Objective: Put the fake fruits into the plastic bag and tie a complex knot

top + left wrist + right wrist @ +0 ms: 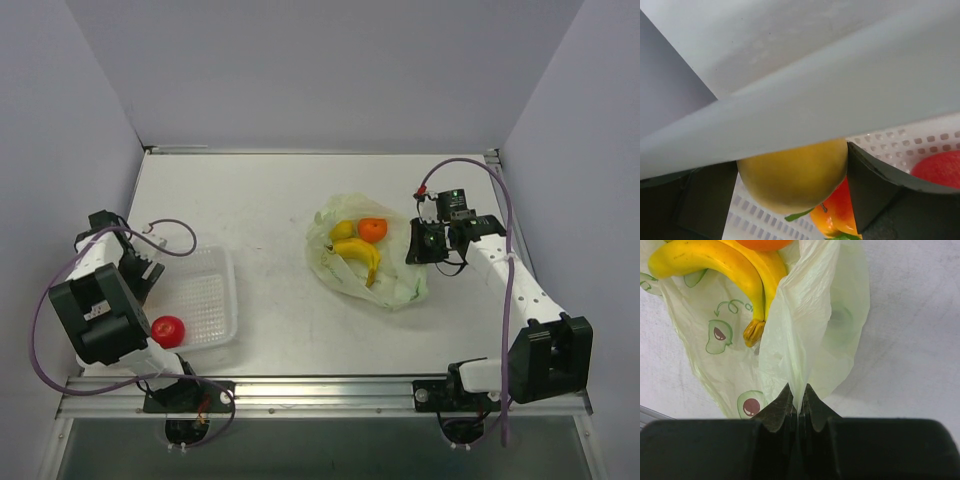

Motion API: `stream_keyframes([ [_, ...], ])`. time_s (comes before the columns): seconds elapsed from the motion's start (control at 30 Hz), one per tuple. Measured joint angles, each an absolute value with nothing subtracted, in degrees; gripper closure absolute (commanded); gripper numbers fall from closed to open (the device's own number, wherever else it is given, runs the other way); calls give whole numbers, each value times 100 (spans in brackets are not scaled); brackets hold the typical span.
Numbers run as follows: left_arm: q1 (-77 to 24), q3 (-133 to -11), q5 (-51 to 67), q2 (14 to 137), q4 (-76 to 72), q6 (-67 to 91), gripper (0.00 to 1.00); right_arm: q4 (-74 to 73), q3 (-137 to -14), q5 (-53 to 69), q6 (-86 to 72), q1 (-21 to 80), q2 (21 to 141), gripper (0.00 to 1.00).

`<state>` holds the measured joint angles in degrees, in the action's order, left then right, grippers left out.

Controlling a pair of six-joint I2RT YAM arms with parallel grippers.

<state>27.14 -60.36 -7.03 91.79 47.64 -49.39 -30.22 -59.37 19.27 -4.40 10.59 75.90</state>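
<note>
Left gripper [792, 167] jaws wide around yellow fruit [790, 180] over white basket [215, 275], clamped or not cannot tell | red fruit [168, 330] in basket | plastic bag [395, 290] right of centre holds bananas [365, 260], orange [372, 229] | right gripper [799, 399] pinched on bag's edge

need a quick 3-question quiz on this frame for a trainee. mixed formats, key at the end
1. Fill in the colour: the left hand, down in the basket, has a ____ fruit between its fingers.
2. True or false: an orange lies in the bag.
3. Pick one. The right hand is pinched on: A) the basket, B) the bag, C) the orange.

Key: 1 yellow; 2 true; 3 B.
</note>
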Motion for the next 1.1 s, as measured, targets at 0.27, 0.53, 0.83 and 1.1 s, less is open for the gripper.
stream_keyframes([
  [0.27,2344,-6176,-215,8858,5260,-4969,48,-3020,-5937,1927,-423,1059,7590,100],
  [0.53,-523,-8121,1396,7411,5833,-4119,46,-3026,-5937,1953,-425,1048,7590,100],
  [0.83,-3774,-9107,2648,8648,3911,-2447,48,-3079,-5977,2152,-513,998,7590,100],
  [1.1,-4475,-8943,3131,10245,1678,-1194,36,-3114,-6285,2097,-751,862,7426,100],
])
